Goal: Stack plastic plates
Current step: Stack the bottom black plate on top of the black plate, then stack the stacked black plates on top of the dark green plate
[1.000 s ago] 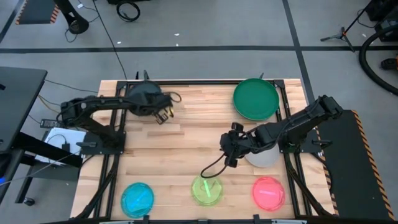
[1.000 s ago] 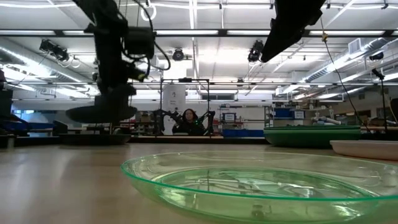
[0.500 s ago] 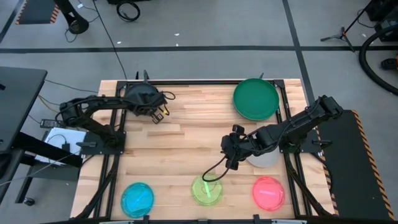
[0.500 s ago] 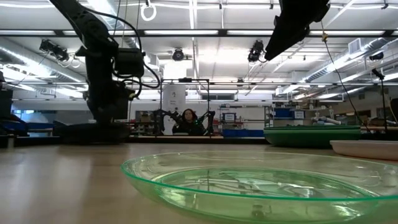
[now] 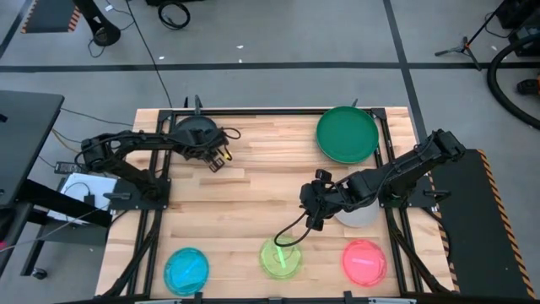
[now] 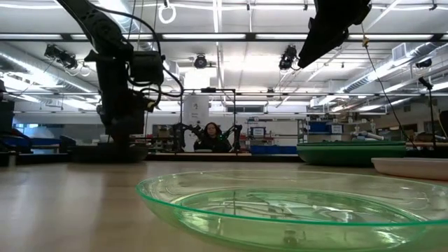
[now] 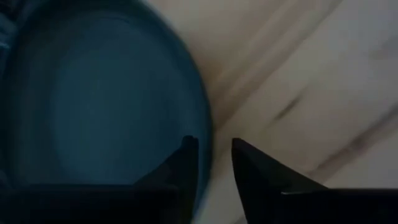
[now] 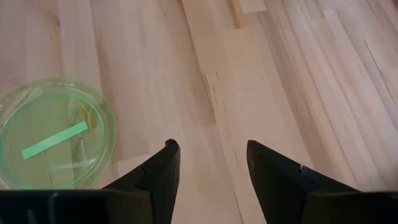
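A black-grey plate (image 5: pixel 194 131) lies at the table's far left; it also shows in the low view (image 6: pixel 105 152) and the left wrist view (image 7: pixel 106 106). My left gripper (image 5: pixel 218 158) is opening around its rim. My right gripper (image 5: pixel 310 211) hangs open and empty over bare wood near the table's middle, and its own view (image 8: pixel 211 155) shows the gap. A large dark green plate (image 5: pixel 347 133) lies at the far right. A pale grey plate (image 5: pixel 361 215) lies partly under my right arm. Small blue (image 5: pixel 186 268), yellow-green (image 5: pixel 283 257) and pink (image 5: pixel 364 260) plates lie along the near edge. My left gripper has the black-grey plate's rim (image 7: pixel 207 134) between its two fingers, one finger (image 7: pixel 186 155) over the plate's inside and the other outside it. The fingers come from above, on the side of the plate toward the table's middle. The plate lies flat and low at table level.
The yellow-green plate (image 6: pixel 294 210) fills the near part of the low view and lies just near-left of my right gripper (image 8: pixel 53 134). Bare wood lies open between the two arms. A person sits far behind the table (image 6: pixel 210 136).
My left gripper has gone down with the black-grey plate. A second ago the plate hung clear above the table's far left; now it lies low and flat there. The gripper has stayed on its rim.
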